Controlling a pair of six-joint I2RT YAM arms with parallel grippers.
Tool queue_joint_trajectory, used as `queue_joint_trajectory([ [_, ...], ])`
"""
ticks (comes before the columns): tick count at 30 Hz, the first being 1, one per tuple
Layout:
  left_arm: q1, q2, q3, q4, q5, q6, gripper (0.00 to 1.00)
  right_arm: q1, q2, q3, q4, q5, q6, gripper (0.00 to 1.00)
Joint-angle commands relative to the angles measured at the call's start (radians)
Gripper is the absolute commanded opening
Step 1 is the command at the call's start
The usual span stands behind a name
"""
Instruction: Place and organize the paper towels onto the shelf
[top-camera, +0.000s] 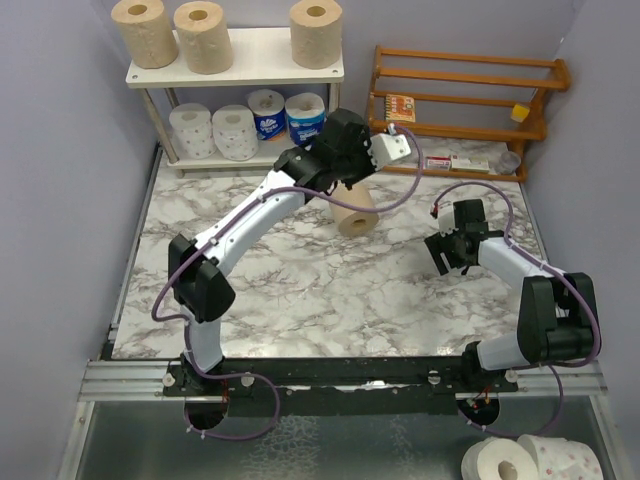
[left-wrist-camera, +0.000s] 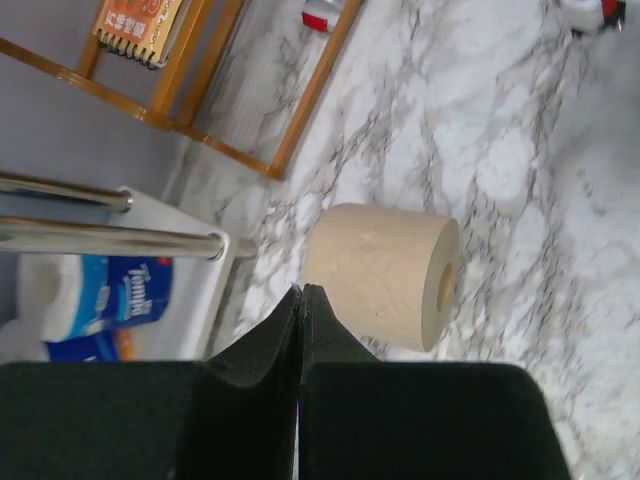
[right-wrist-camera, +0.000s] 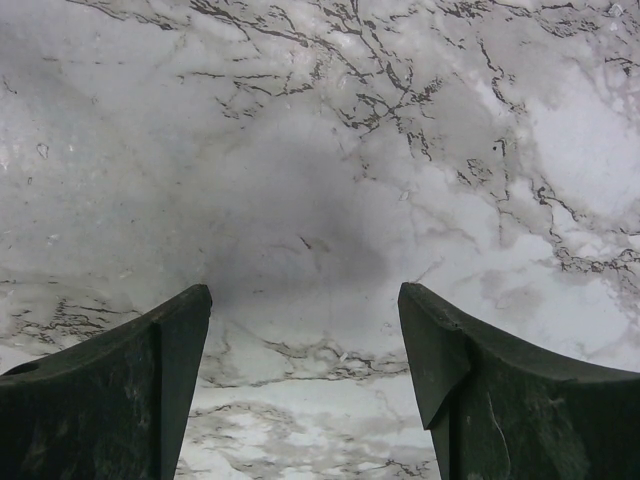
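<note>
The white shelf (top-camera: 260, 60) stands at the back left. Three tan rolls (top-camera: 203, 36) stand on its top board. Two white pink-dotted rolls (top-camera: 213, 131) and two blue-wrapped rolls (top-camera: 288, 117) sit on its lower tier. A fourth tan roll (top-camera: 355, 212) lies on its side on the marble table. My left gripper (left-wrist-camera: 300, 290) is shut and empty, its tips still well above that tan roll (left-wrist-camera: 385, 272). My right gripper (right-wrist-camera: 305, 300) is open and empty, low over bare marble at the right (top-camera: 447, 255).
The orange-brown wooden rack (top-camera: 470, 90) stands at the back right with a notebook (top-camera: 400, 107), a yellow piece (top-camera: 519, 113) and small items on it. Two white rolls (top-camera: 530, 460) lie off the table at the bottom right. The shelf's metal leg (left-wrist-camera: 110, 240) is close to my left gripper.
</note>
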Motion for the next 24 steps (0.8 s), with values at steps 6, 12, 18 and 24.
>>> queue_joint_trajectory([
  [6, -0.108, -0.073, -0.188, -0.145, -0.400, 0.294, 0.01, 0.004, -0.007, -0.017, -0.037, 0.027, -0.009, 0.77],
  [12, 0.063, 0.047, -0.040, -0.160, -0.034, 0.030, 0.90, 0.005, -0.023, -0.022, -0.036, 0.020, -0.011, 0.77],
  [18, 0.172, 0.302, 0.403, -0.438, 0.440, 0.015, 0.99, 0.005, -0.004, -0.029, -0.034, 0.029, -0.014, 0.77],
  [24, 0.238, 0.414, 0.547, -0.473, 0.704, 0.034, 0.99, 0.005, 0.016, -0.029, -0.037, 0.037, -0.013, 0.77],
])
